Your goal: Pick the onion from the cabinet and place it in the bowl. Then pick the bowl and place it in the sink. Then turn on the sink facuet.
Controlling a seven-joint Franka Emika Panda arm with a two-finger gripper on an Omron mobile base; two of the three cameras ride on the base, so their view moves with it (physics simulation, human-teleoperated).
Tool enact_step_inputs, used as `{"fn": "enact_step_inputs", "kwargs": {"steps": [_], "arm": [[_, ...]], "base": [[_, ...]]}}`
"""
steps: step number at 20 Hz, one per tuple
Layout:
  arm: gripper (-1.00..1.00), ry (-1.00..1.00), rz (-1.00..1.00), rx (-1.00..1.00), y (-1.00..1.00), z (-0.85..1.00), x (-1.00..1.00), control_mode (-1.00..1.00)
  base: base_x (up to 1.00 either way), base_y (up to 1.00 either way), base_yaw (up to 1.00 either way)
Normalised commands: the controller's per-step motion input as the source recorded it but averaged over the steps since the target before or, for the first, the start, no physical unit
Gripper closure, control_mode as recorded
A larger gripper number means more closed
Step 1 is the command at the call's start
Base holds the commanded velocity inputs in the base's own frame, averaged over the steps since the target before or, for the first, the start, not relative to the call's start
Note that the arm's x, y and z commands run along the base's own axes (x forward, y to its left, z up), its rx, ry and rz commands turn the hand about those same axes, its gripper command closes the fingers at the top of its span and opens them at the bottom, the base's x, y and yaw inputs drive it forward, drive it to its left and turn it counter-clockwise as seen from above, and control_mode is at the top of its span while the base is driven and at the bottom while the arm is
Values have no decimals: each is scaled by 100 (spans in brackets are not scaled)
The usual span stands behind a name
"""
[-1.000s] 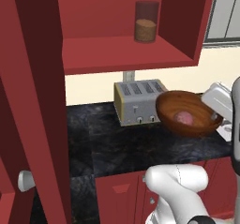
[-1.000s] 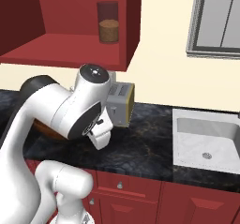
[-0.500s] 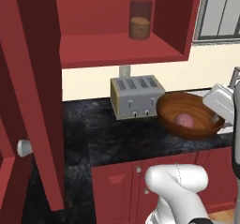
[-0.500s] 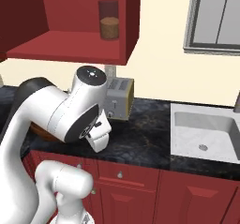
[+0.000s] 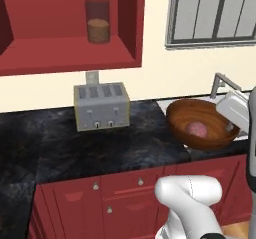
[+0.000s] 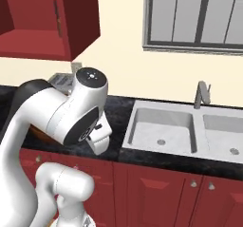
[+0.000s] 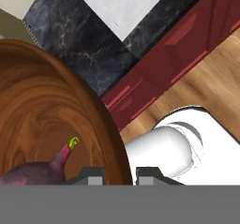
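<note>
Brown wood grain sits close against my jaws in the hand view: I have them pinched on the rim of the bowl (image 7: 56, 110), one finger inside the wall and one outside, because a rim grip is the only hold a bowl this wide allows. The gripper (image 7: 119, 174) sits right on that edge, the jaws drawn nearly together with just the thin wall between them.

The onion (image 7: 40, 171) lies in the bottom of the bowl, just inward of my jaws, its little green-tipped stalk pointing up. It is resting loose, so I judge any sharp tilt would roll it to the low side, or out.

From the left base view the bowl (image 5: 202, 125) appears lifted and tipped, hanging over the right end of the dark countertop (image 5: 100, 148), with the onion (image 5: 196, 129) showing pink inside it. The sink (image 6: 182, 128) lies beyond my jaws, and the sink facuet (image 6: 201, 94) stands upright behind the divide between its two basins. The first part of the task looks done; the bowl is on its way to a basin.

Away from my jaws, the toaster (image 5: 101, 105) stands at the wall under the open cabinet (image 5: 70, 53), where a jar (image 5: 98, 22) rests on the shelf.
</note>
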Motion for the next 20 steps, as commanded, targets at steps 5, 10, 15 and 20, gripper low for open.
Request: {"fn": "enact_step_inputs", "kwargs": {"steps": [5,10,15,20], "arm": [[100,0,0,0,0,0,0,100],[100,0,0,0,0,0,0,100],[100,0,0,0,0,0,0,100],[100,0,0,0,0,0,0,100]], "base": [[0,-95,0],[0,-77,0],[1,-67,0],[6,-65,0]]}}
